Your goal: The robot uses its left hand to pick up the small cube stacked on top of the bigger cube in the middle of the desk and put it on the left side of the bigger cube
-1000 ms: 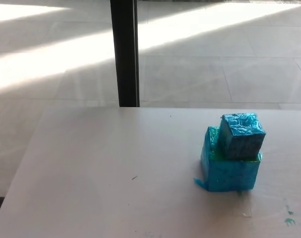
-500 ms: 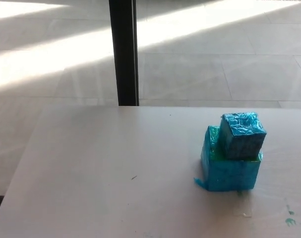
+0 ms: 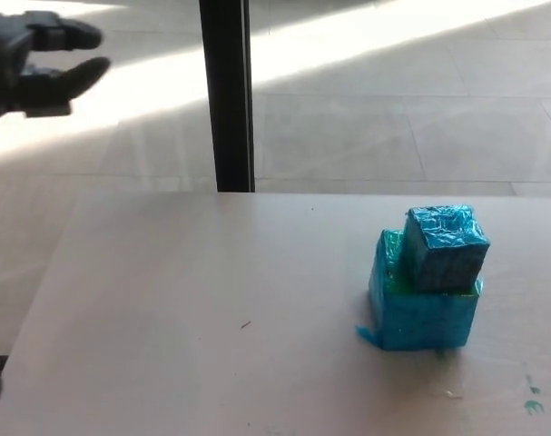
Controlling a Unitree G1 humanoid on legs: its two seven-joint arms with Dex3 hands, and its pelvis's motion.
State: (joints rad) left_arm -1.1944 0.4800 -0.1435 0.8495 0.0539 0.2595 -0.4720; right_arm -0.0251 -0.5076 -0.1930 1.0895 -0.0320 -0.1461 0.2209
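Where the pale, smooth desk top (image 3: 211, 309) runs toward its right side, a small blue cube wrapped in crinkled glossy tape (image 3: 444, 247) sits stacked on a bigger turquoise cube of the same wrinkled, shiny wrapping (image 3: 420, 313). That small cube rests toward the right and near edge of the bigger one's top face, turned slightly askew, and a loose scrap of tape sticks out at the bigger cube's lower left corner. High in the upper left corner, the robot's black left hand (image 3: 30, 62) hangs in the air, well apart from both cubes, its thick fingers (image 3: 71, 34) spread apart around nothing. Beyond the desk's far edge, a grey tiled floor (image 3: 393, 118) carries bright bands of sunlight, and 1 dark upright post (image 3: 226, 95) rises behind the desk. Small teal flecks mark the desk's near right corner.
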